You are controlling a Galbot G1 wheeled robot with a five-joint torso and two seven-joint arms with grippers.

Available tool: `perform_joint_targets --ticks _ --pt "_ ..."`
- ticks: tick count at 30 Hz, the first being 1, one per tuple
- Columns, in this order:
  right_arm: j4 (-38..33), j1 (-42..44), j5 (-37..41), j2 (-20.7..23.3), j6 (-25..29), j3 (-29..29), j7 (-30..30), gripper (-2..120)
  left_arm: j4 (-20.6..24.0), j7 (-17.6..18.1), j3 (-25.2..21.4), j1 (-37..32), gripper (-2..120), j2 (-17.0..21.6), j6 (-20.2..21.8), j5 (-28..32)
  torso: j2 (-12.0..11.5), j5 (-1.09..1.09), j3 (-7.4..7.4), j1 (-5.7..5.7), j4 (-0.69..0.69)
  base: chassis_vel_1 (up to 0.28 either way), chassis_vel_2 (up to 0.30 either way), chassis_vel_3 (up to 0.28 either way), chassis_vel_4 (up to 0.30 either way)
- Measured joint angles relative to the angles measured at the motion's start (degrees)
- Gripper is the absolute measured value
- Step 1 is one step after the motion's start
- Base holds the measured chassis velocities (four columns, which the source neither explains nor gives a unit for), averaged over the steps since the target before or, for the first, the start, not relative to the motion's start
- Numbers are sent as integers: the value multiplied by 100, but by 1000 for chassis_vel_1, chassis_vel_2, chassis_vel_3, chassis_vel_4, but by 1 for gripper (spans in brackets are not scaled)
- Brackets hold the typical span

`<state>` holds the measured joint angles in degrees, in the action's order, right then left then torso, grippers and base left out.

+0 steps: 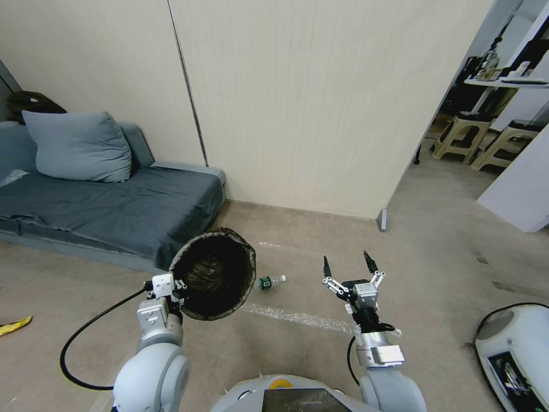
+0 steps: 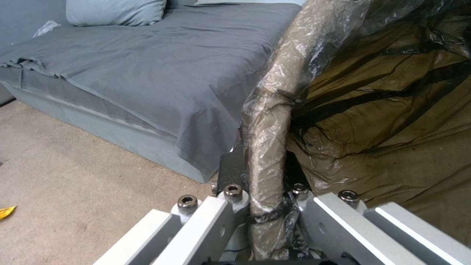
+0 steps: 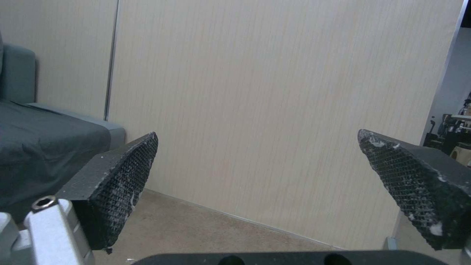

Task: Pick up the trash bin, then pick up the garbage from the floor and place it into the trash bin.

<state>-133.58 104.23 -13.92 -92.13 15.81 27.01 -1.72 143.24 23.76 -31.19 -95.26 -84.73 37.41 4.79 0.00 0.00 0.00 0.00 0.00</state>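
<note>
The left gripper (image 1: 174,286) was clamped on the near rim of the trash bin (image 1: 214,280), which hung lifted and tipped toward the camera at lower centre-left of the head view, its mouth open. In the left wrist view the rim (image 2: 267,147), wrapped in the thin dark liner bag (image 2: 392,121), ran between the closed fingers. The bin looked light and fairly stiff, but the film over its rim was probably slippery, so a pinch at one point could let it swing or slide.

The right gripper (image 1: 349,269) hovered at lower centre-right of the head view with its jaws spread wide and nothing between the textured pads (image 3: 123,180).

A clear plastic bottle (image 1: 270,281) with a green label lay on its side on the floor just right of the bin. It seemed light, smooth and crushable, and likely to roll; across the labelled middle looked the safest hold.

A yellow packet (image 1: 14,325) lay at the far left edge on the floor.
</note>
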Motion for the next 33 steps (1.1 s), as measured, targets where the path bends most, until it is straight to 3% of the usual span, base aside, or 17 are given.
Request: perform_joint_targets --ticks 20,28,33 --pt "257 -365 -29 83 18 66 -190 100 0 -78 -483 42 0 106 -24 137 0 0 0 0 -4 0 0 0 0" --pt "1295 -1885 842 1368 -362 165 -1149 100 0 -59 -636 15 0 64 -34 136 0 1 1 0 4 0 0 0 0" --pt "1342 -1948 889 1424 -383 164 -1197 100 0 -58 -636 10 0 17 -40 99 0 1 1 0 -1 0 0 0 0"
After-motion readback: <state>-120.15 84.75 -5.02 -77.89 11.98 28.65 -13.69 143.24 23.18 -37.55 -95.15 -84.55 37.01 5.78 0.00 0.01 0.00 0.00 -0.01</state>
